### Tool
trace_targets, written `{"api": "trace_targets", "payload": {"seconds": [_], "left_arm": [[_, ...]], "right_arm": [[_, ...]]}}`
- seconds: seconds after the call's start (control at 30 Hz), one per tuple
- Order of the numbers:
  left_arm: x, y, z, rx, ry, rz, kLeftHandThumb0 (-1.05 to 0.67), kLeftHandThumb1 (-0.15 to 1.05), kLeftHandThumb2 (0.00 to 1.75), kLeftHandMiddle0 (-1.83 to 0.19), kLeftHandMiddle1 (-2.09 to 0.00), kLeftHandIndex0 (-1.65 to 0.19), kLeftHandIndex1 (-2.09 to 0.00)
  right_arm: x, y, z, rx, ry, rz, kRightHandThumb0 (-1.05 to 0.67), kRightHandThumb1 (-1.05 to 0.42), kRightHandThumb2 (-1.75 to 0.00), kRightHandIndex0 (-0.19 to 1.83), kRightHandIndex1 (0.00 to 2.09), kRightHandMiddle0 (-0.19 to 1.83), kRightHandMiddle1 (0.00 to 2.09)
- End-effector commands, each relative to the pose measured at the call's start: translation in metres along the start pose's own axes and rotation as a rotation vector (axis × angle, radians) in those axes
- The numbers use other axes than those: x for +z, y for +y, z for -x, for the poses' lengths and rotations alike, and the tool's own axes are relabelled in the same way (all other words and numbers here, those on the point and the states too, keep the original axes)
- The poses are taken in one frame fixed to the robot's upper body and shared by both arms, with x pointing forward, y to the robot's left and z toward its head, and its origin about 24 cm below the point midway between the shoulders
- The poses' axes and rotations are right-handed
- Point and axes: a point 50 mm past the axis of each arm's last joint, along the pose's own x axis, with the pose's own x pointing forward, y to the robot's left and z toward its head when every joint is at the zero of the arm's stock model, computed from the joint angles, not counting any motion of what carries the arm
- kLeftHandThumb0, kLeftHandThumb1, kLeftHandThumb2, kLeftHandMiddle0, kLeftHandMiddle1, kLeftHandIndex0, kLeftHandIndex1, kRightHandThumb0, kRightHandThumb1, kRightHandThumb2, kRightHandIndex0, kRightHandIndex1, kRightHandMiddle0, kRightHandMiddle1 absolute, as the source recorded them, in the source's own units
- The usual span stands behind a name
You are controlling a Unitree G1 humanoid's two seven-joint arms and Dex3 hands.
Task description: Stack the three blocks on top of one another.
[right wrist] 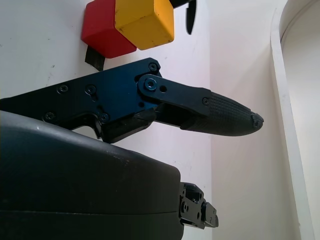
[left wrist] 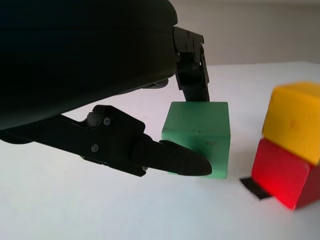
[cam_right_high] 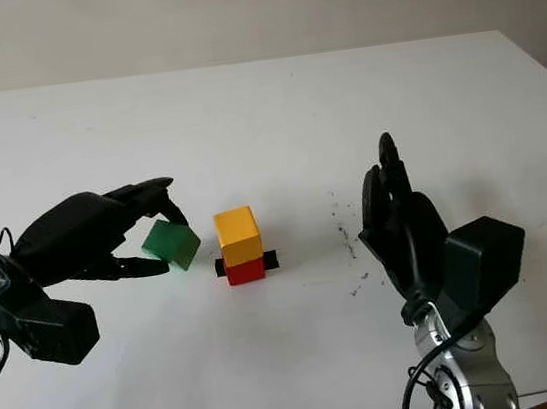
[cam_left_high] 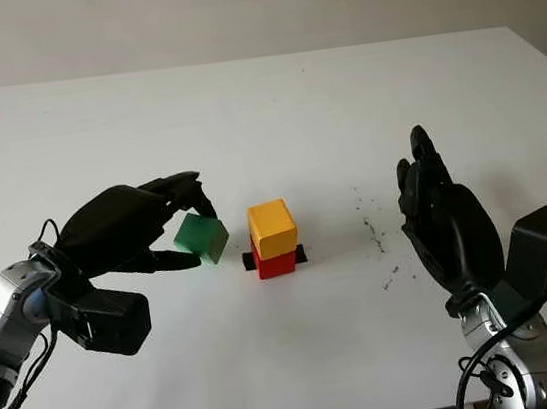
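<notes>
The left hand (cam_left_high: 156,230) holds the green block (cam_left_high: 202,236) between its fingers (left wrist: 170,159), tilted, just to the left of the small stack and near the white table (cam_left_high: 262,115). In the stack the yellow block (cam_left_high: 273,228) sits on the red block (cam_left_high: 274,260), which stands on a black mark (cam_left_high: 300,253) at the table's middle. The right hand (cam_left_high: 446,212) is open and holds nothing, level to the right of the stack and apart from it.

Left hand (cam_left_high: 146,231) low at the left, fingers (left wrist: 170,157) pinched on the green block (cam_left_high: 202,237), right hand (cam_left_high: 447,217) open, held level at the right
</notes>
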Motion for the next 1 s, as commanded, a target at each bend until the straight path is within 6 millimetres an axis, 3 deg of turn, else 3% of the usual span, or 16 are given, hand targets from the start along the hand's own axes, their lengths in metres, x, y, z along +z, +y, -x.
{"api": "trace_targets", "payload": {"seconds": [0.0, 0.2, 0.43, 0.63, 0.8, 0.97], "left_arm": [[-0.005, 0.024, 0.0, 0.059, 0.002, 0.027, -0.41, 1.05, 0.25, -0.25, -0.07, -0.1, -1.4], [-0.013, 0.04, 0.0, 0.112, 0.003, 0.191, -0.39, 1.05, 0.19, -0.31, -0.08, -0.21, -1.31], [-0.017, 0.047, -0.003, 0.113, 0.018, 0.356, -0.42, 1.05, 0.21, -0.32, -0.07, -0.22, -1.42], [-0.01, 0.074, -0.009, 0.059, 0.022, 0.279, -0.41, 1.05, 0.19, -0.31, -0.05, -0.24, -1.41], [0.008, 0.105, -0.019, 0.013, -0.033, 0.145, -0.4, 1.05, 0.17, -0.34, -0.06, -0.27, -1.37], [0.023, 0.119, -0.03, -0.012, -0.11, 0.075, -0.41, 1.05, 0.14, -0.35, -0.06, -0.35, -1.18]], "right_arm": [[0.003, 0.001, 0.0, -0.003, -0.014, 0.001, -0.75, -1.05, -0.68, -0.19, 0.0, -0.19, 0.0], [0.002, 0.003, -0.002, -0.015, -0.019, 0.006, -0.74, -1.05, -0.65, -0.19, 0.0, -0.19, 0.0], [0.0, 0.004, -0.001, -0.02, -0.008, 0.021, -0.71, -1.05, -0.62, -0.19, 0.0, -0.19, 0.0], [0.0, 0.003, -0.001, -0.014, -0.005, 0.023, -0.7, -1.05, -0.58, -0.19, 0.0, -0.19, 0.0], [0.0, 0.006, -0.003, -0.02, -0.008, 0.004, -0.71, -1.05, -0.56, -0.19, 0.0, -0.19, 0.0], [-0.001, 0.008, -0.004, -0.013, -0.005, 0.007, -0.71, -1.05, -0.55, -0.19, 0.0, -0.19, 0.0]]}}
